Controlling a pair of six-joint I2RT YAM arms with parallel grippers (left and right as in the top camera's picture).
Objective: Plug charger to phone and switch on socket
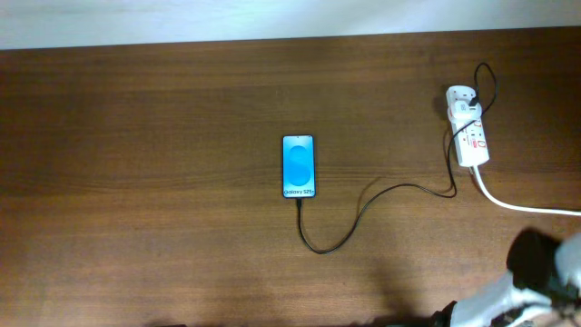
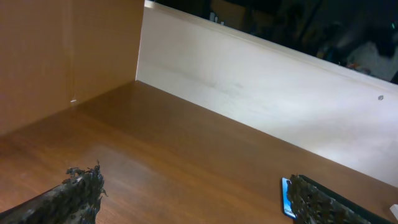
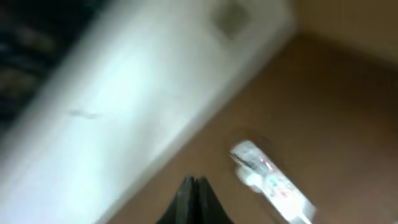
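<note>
Blue-screened slim phone (image 1: 299,166) sits centre, thin black charger cable (image 1: 363,211) apparently plugged at six o'clock. Right gripper (image 3: 194,193) pressed together, left gripper (image 2: 194,186) spread. Off-centre pressing could shove the white power-strip socket (image 1: 471,136), two o'clock.

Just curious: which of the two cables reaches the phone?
The thin black cable, ending at the phone's bottom edge; the thick white cord runs off right.
</note>
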